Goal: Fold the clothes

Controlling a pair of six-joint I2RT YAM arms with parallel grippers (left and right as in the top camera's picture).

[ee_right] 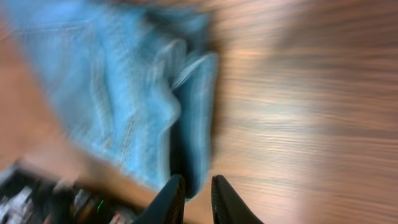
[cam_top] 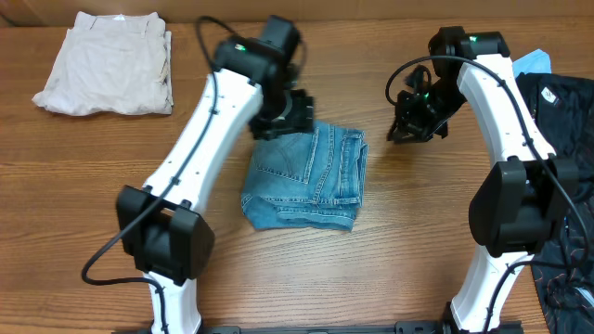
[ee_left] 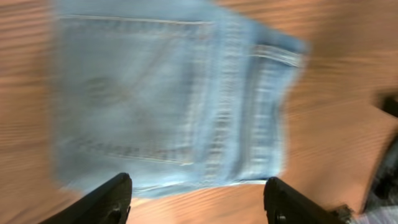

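1. The jeans [cam_top: 306, 181] are seen folded into a compact bundle near the middle of the table [cam_top: 418, 250], with a stitched back pocket turned upward.
2. The left gripper [cam_top: 283, 113] is held over the bundle's far left corner. In the wrist view its fingers [ee_left: 109, 202] are spread wide, and nothing is clasped between them.
3. The right gripper [cam_top: 410, 125] is held above bare wood, to the right of the jeans and apart from them. Its fingers [ee_right: 171, 199] are drawn nearly together, and nothing is gripped.
4. Cream trousers [cam_top: 107, 65] are laid folded at the far left corner.
5. Black garments [cam_top: 566, 121] are heaped along the right edge.
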